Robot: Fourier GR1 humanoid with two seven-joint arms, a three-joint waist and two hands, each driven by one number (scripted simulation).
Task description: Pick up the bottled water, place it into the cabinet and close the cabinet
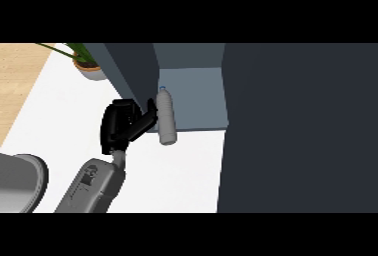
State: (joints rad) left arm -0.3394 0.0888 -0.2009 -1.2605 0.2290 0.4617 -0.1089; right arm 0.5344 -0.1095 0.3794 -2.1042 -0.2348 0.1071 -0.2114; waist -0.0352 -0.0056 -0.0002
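My forearm [94, 186] is a light grey shell w/ rounded edges, widest toward the bottom of the head view and narrowing toward the wrist. There's a small dark marking on its upper face, approx. mid-length; can't make out what it says. The wrist is a thinner grey neck joining the shell to my hand [118, 125]. That hand is black all over: a blocky matte palm w/ slim black fingers [148, 117], segmented, w/ faint grey highlights along the edges. No cables or screws I can make out.
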